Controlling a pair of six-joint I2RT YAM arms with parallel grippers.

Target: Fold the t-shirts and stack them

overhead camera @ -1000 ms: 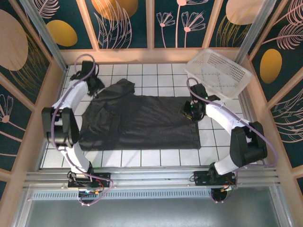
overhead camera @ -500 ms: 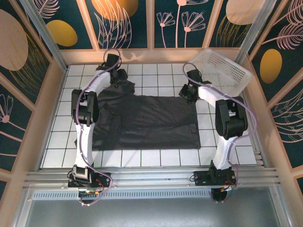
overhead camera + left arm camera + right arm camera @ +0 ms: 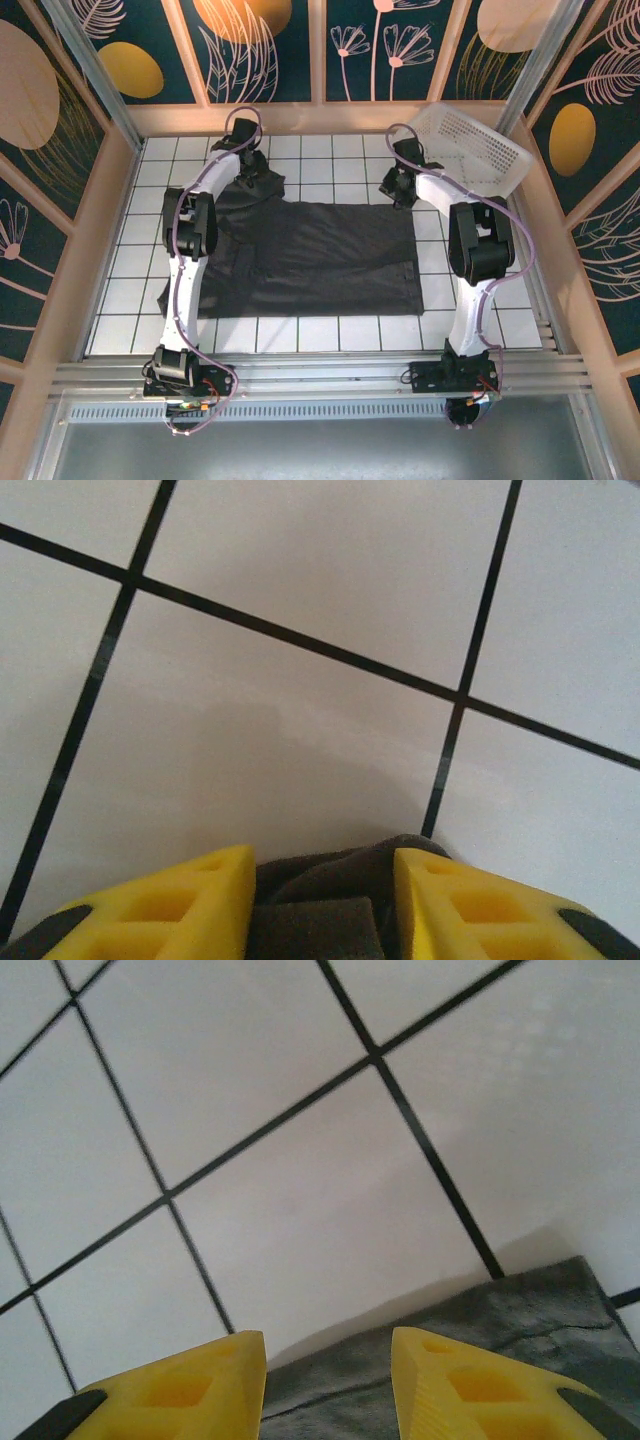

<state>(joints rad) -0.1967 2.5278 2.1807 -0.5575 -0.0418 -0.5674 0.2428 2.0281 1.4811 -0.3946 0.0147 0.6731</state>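
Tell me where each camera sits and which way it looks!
Top external: above, behind the arms, looking down on the t-shirt, basket and tiled table; both arms show.
Left wrist: on the left arm, facing down at tiles; left gripper with dark cloth between its yellow fingers.
Right wrist: on the right arm, facing down at tiles; right gripper over the t-shirt's edge.
Shared: t-shirt and white tiles, in all three.

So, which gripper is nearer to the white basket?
Right. The right gripper hangs just left of the basket, at the far corner of the t-shirt; the left gripper is at its far left end.
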